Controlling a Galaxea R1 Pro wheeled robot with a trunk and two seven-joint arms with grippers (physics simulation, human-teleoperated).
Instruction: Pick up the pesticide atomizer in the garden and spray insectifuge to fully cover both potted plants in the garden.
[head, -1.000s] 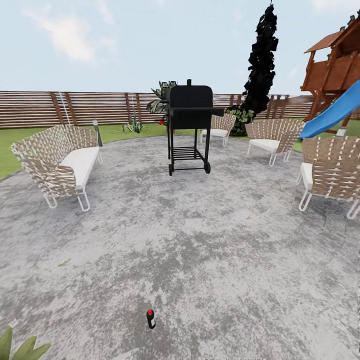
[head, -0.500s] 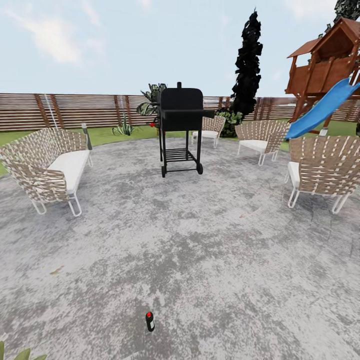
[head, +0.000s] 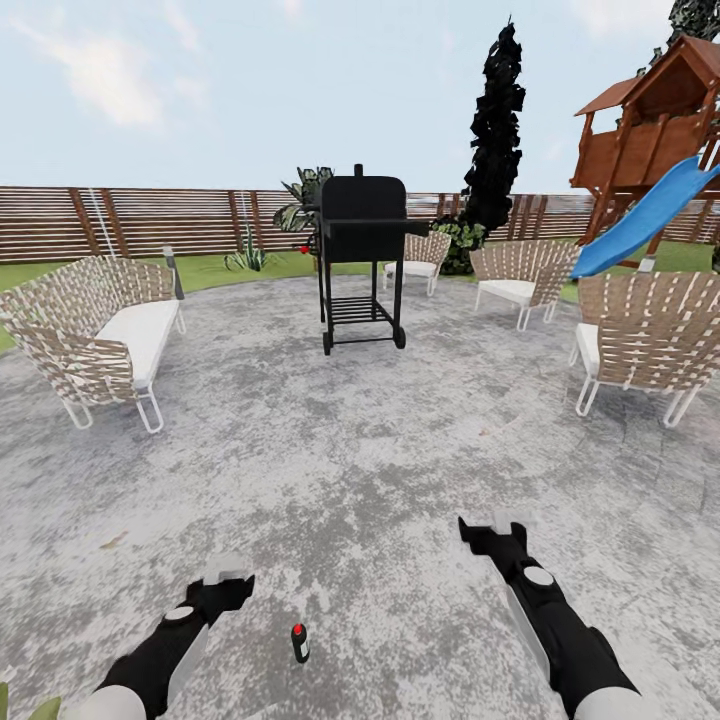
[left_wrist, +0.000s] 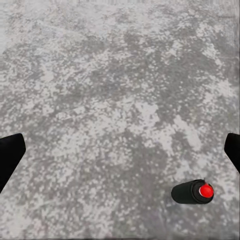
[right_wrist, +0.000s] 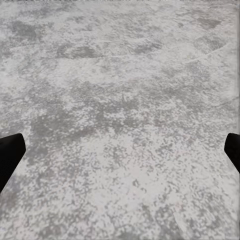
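The pesticide atomizer (head: 300, 643) is a small dark bottle with a red spot, on the grey paved patio (head: 380, 470) of the garden, low in the head view. My left gripper (head: 228, 580) hovers just left of it, open and empty. In the left wrist view the atomizer (left_wrist: 192, 192) lies below and off to one side of the open left gripper (left_wrist: 120, 155). My right gripper (head: 490, 530) is further right, also open, and the right wrist view looks past that open gripper (right_wrist: 120, 155) onto bare paving. A few green leaf tips (head: 40, 708) poke in at the lower left corner.
A black grill (head: 360, 255) stands mid-patio ahead. A woven sofa (head: 100, 335) is at the left, and woven chairs (head: 640, 345) (head: 520, 280) are at the right. A wooden playset with a blue slide (head: 645, 215) and a slat fence (head: 130, 220) lie beyond.
Both arms have risen into the head view with grippers open. Earlier the camera swung slightly right; the atomizer has not moved on the paving.
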